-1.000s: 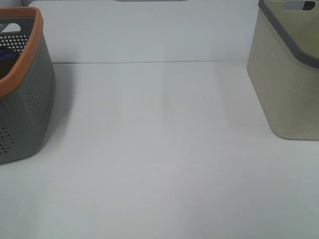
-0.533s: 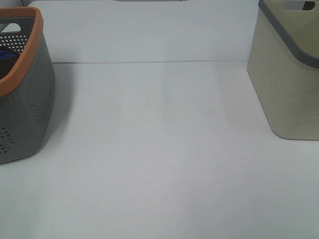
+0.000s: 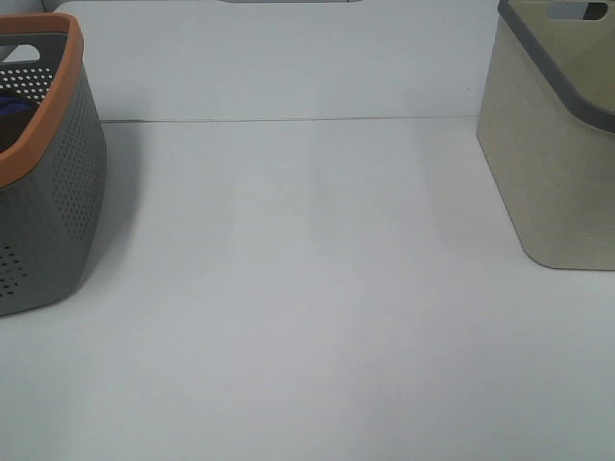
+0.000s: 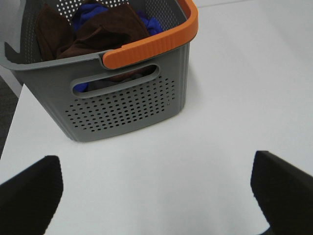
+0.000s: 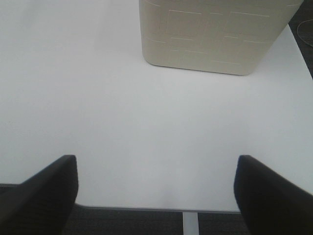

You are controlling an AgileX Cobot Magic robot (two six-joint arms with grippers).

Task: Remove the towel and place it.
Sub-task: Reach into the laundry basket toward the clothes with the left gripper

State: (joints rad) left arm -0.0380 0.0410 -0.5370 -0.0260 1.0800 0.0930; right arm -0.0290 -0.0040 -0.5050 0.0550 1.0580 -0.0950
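**Towel in basket, both pairs of fingers spread wide**

The towel (image 4: pixel 112 29) lies bunched inside the grey basket (image 4: pixel 127 107), tangled with a blue cloth (image 4: pixel 93 11) that pokes out between its folds. The basket's orange rim (image 4: pixel 146 46) crosses in front. The left fingers (image 4: pixel 29 196) stand released over the table (image 4: pixel 195 147) near the basket, holding nothing. The right fingers (image 5: pixel 39 191) are released too, facing a beige bin (image 5: pixel 215 34). Count: one basket and one bin, well apart at opposite table sides; one blue cloth; two brown lumps, and I cannot tell whether they are one towel
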